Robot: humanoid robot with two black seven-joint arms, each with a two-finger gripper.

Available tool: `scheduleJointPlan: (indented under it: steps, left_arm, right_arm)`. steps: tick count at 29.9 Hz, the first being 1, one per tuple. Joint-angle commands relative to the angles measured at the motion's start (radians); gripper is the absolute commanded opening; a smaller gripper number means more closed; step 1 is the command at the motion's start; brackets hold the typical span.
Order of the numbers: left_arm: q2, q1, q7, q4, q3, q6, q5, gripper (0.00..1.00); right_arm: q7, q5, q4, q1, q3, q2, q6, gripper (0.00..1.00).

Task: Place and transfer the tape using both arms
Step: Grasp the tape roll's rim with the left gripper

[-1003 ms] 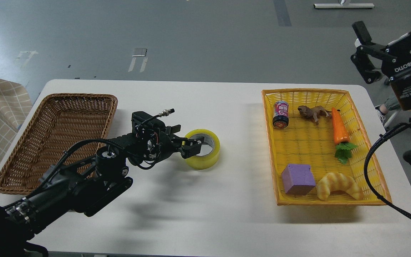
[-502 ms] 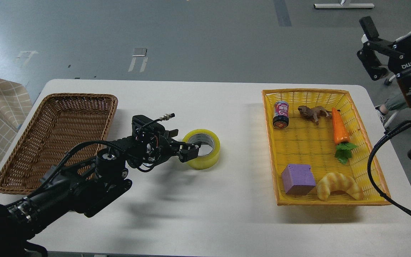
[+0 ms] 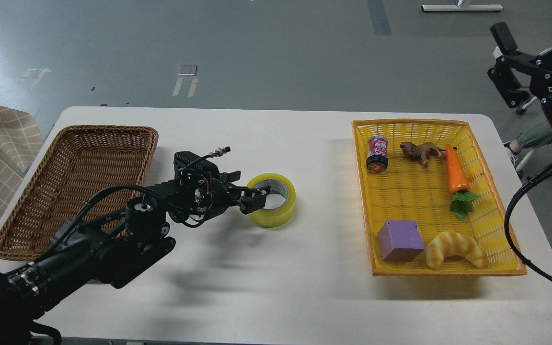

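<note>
While the tape (image 3: 272, 200) lay flat on the white table (image 3: 266, 268), core upward, between the two baskets and nearer the yellow basket, the left arm (image 3: 103, 239) reached across from the lower left. Its left gripper (image 3: 257, 198) met the roll's left side: one finger (image 3: 262, 191) sat over the grey-white core, the other (image 3: 252, 205) by the yellow outer wall, so the fingers straddled the roll's wall. Whether they pressed on it or merely stood apart around it could not be told from this view. The roll rested on the table.

At the upper right, well apart from the tape and outside the table's far corner, the right gripper (image 3: 508, 72) was raised, cut partly by the frame edge; its fingers were spread and held nothing. A black cable (image 3: 525, 191) looped down from that arm past the table's right edge.

The wicker basket stood at the table's left end. The yellow basket (image 3: 364, 191) at the right end held a can (image 3: 377, 153), an animal figure (image 3: 420, 151), a carrot (image 3: 456, 175), a purple block (image 3: 401, 240) and a croissant (image 3: 455, 249); the block and croissant lay side by side at the near end.
</note>
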Motion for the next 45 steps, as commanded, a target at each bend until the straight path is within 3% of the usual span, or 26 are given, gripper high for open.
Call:
scheduleJointPlan:
  steps: [1, 7, 10, 14, 17, 25, 32, 34, 40, 45]
  left_arm:
    - [-0.002, -0.006, -0.002, -0.001, 0.013, 0.0, 0.0, 0.93]
    - [0.0, -0.017, -0.028, -0.004, 0.056, 0.001, 0.003, 0.92]
    - [0.001, -0.018, -0.028, -0.002, 0.059, 0.001, 0.006, 0.84]
    - [0.001, -0.021, -0.028, -0.007, 0.077, 0.001, 0.014, 0.63]
    - [0.006, -0.043, -0.026, -0.005, 0.103, 0.003, 0.011, 0.58]
    - [0.006, -0.04, -0.023, -0.002, 0.105, 0.003, 0.012, 0.54]
    - [0.009, -0.047, -0.02, 0.004, 0.109, 0.005, 0.012, 0.31]
    - [0.014, -0.047, -0.025, 0.004, 0.112, 0.009, 0.011, 0.14]
    - [0.021, -0.053, -0.023, 0.005, 0.112, 0.011, 0.012, 0.0]
    - [0.021, -0.052, -0.02, 0.005, 0.112, 0.011, 0.012, 0.0]
  right_arm:
    - [0.0, 0.0, -0.001, 0.001, 0.0, -0.005, 0.001, 1.0]
    - [0.0, 0.0, 0.001, 0.001, 0.002, -0.005, 0.0, 1.0]
    - [0.0, 0.0, 0.001, 0.001, 0.003, -0.005, 0.001, 1.0]
    - [0.0, -0.002, -0.002, 0.0, 0.003, -0.008, 0.001, 1.0]
    - [0.0, 0.0, -0.002, -0.005, 0.003, -0.009, 0.001, 1.0]
    - [0.0, -0.002, -0.002, -0.006, 0.012, -0.009, 0.001, 1.0]
    - [0.002, -0.002, 0.001, -0.014, 0.012, -0.004, 0.001, 1.0]
    - [0.0, -0.002, 0.001, -0.014, 0.012, -0.005, 0.001, 1.0]
    - [0.002, 0.0, 0.001, -0.012, 0.02, -0.007, 0.0, 1.0]
    - [0.002, -0.002, -0.001, -0.012, 0.021, -0.005, 0.0, 1.0]
